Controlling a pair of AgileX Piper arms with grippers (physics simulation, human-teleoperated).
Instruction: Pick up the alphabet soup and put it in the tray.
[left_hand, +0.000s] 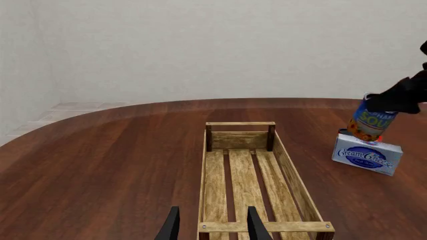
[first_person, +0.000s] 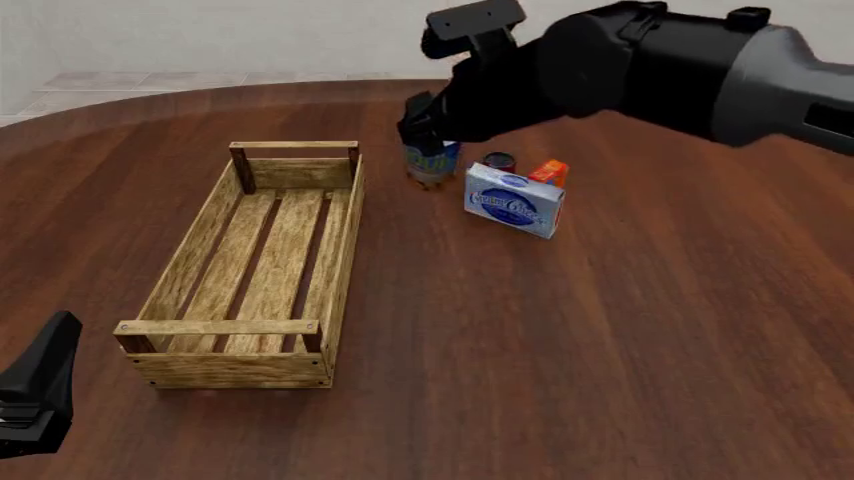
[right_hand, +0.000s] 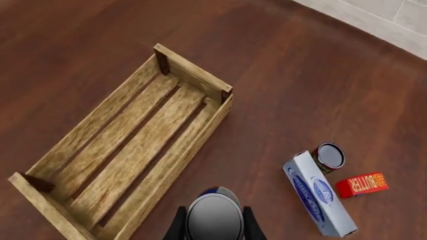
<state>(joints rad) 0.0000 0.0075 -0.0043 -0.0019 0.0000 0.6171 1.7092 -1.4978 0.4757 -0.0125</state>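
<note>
Your right end effector (right_hand: 213, 227) grips the soup can (first_person: 431, 163) above the surface (first_person: 601, 330), at the tray's (first_person: 340, 235) 1 o'clock; left end effector (left_hand: 212, 225) stands wide.

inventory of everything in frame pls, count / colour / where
alphabet soup: 1, blue label with orange-yellow lower band, grey top; between the right gripper's fingers, tilted, apparently just off the table, right of the tray's far end
tray: 1, light wood, darker corner posts; left-centre of the table, nothing in it
cream cheese box: 1, white and blue; right of the soup, on the table
small dark can: 1, dark with reddish side; just behind the box
butter box: 1, red-orange; behind the cream cheese box, beside the dark can
table: 1, dark reddish wood
right gripper: 1, black; shut on the soup
left gripper: 1, black; open, left of the tray's near end
</note>
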